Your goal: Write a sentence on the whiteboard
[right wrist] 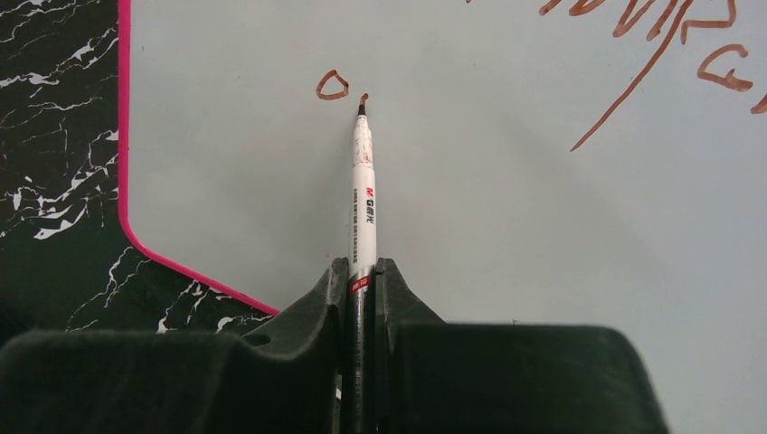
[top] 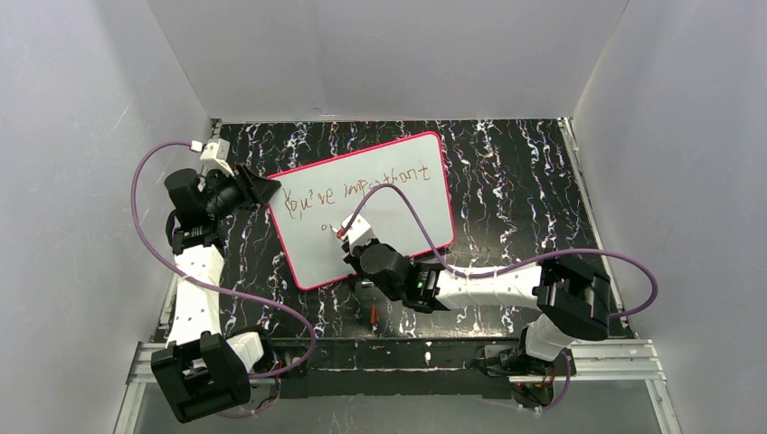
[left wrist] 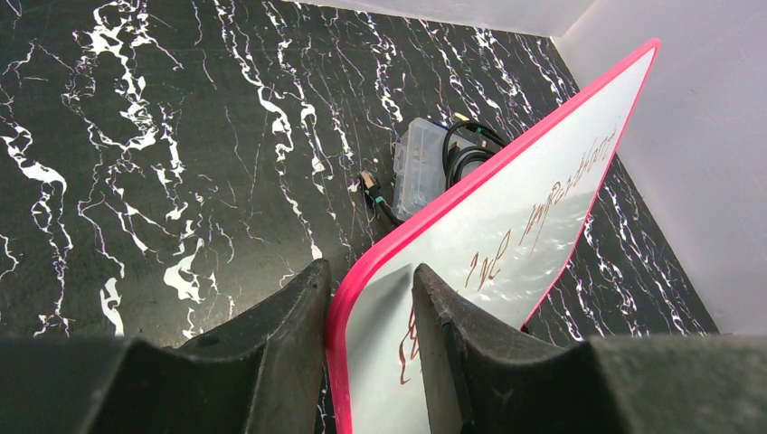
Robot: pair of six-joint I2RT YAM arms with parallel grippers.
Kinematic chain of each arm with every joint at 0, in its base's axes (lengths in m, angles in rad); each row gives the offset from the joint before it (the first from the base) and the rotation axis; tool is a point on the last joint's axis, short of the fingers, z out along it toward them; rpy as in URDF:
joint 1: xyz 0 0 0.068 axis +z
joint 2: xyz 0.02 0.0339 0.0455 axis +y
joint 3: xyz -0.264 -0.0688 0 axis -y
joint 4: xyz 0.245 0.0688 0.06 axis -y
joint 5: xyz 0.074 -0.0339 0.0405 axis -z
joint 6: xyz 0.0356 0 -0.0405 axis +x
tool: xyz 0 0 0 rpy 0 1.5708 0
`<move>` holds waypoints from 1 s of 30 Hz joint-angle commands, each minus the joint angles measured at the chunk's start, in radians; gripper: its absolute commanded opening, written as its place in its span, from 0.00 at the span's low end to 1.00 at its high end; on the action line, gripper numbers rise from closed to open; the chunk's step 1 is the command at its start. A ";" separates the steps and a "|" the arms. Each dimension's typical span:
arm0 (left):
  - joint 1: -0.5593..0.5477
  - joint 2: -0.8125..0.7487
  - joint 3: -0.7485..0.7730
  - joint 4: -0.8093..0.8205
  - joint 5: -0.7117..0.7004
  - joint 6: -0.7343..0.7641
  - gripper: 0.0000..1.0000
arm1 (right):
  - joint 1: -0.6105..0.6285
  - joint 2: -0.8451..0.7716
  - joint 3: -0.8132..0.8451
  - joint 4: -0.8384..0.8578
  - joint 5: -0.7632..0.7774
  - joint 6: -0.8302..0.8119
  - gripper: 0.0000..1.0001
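Observation:
The whiteboard (top: pixel 398 226) lies slanted on the black marbled table, white with a pink-red rim. The sentence (top: pixel 357 188) runs along its upper part in reddish-brown script and reads roughly "You're important". My left gripper (top: pixel 269 192) holds the board's left corner. In the left wrist view the left gripper (left wrist: pixel 371 271) has one finger outside the rim and one on the white face of the whiteboard (left wrist: pixel 543 208). My right gripper (right wrist: pixel 362 264) is shut on a white marker (right wrist: pixel 364 190). Its tip touches the whiteboard (right wrist: pixel 506 226) beside a small loop (right wrist: pixel 332 85) below the sentence (right wrist: pixel 669 27).
A clear plastic box (left wrist: pixel 421 167) and black cables (left wrist: pixel 466 154) lie on the table beyond the board's far edge. A small red piece (top: pixel 374 316) lies near the table's front edge. The right arm's purple cable (top: pixel 411 212) arches over the board. Grey walls enclose three sides.

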 commanded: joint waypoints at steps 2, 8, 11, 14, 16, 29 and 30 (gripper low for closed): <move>-0.005 -0.032 -0.002 0.008 0.029 0.001 0.37 | -0.005 -0.012 0.008 -0.036 0.030 0.031 0.01; -0.005 -0.032 -0.002 0.008 0.029 0.000 0.37 | -0.004 -0.011 0.009 -0.039 0.009 0.032 0.01; -0.005 -0.033 -0.004 0.008 0.029 0.000 0.37 | -0.004 -0.010 0.008 -0.042 -0.004 0.037 0.01; -0.005 -0.032 -0.002 0.008 0.029 0.001 0.37 | -0.004 -0.015 0.000 -0.042 -0.012 0.050 0.01; -0.005 -0.031 -0.002 0.008 0.029 0.002 0.37 | -0.004 -0.016 -0.006 -0.042 -0.015 0.057 0.01; -0.005 -0.031 -0.002 0.008 0.029 0.000 0.36 | -0.001 -0.020 -0.006 -0.030 -0.014 0.060 0.01; -0.005 -0.031 -0.002 0.008 0.029 0.000 0.36 | -0.002 -0.022 -0.005 -0.029 -0.012 0.061 0.01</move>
